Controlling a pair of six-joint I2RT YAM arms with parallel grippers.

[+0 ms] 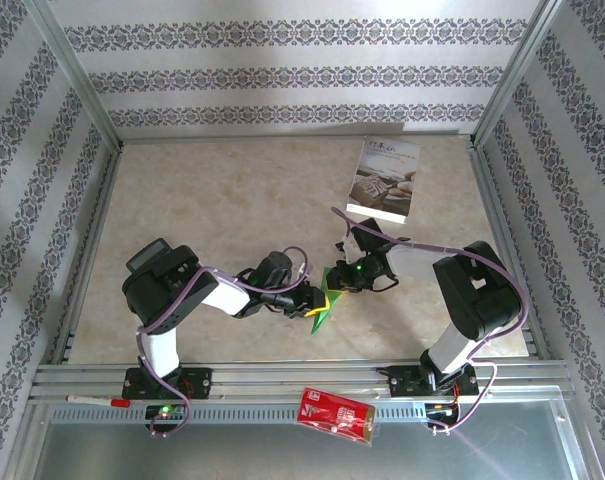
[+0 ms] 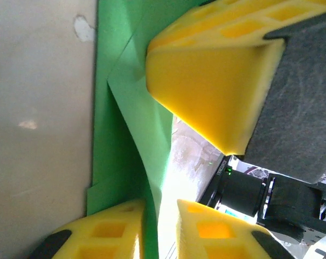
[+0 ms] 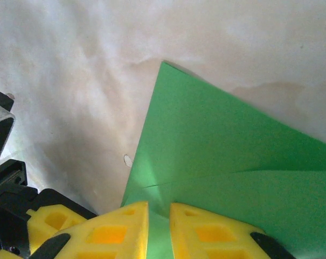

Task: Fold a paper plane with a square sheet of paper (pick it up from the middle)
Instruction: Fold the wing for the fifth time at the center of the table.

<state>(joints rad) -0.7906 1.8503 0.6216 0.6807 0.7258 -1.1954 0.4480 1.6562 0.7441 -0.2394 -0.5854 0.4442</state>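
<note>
**Left gripper** (image 2: pixel 160 229): yellow two-finger jaws, standing a little apart. An edge of the sheet runs up through the gap. It lies against one finger (image 2: pixel 122 234), with bright light showing between it and the other. Judged not clamped.

**Right gripper** (image 3: pixel 158 229): yellow two-finger jaws, narrowly parted, with green filling the gap between them. Whether they pinch the sheet or only straddle it cannot be told. In the left wrist view one of its fingers, yellow with a grey pad, sits low over a folded flap.

**Bright green paper sheet** (image 1: pixel 322 303): thin, plain and partly folded, not yet a dart.
- Position: near the middle of the front half of the beige marbled table (image 1: pixel 222 210), directly between the two grippers.
- Folds: the right wrist view shows one pointed corner aimed away from the jaws, and a crease running off sideways from the gap.

**Governing relation:**
- From above, the bright green paper sheet reads as a narrow strip. Its long axis runs from the near edge towards the far wall, leaning slightly.
- The left gripper meets it from its left side and the right gripper from its right and slightly farther side.
- Both are at the paper and neither is clearly nearer. The next fold probably needs one jaw to pin the crease while the other turns a flap across that axis.

**Also present:**
- White printed booklet (image 1: pixel 384 180), far right, well apart from the sheet.
- Red packet (image 1: pixel 334 415), on the metal rail in front of the arm bases.
</note>
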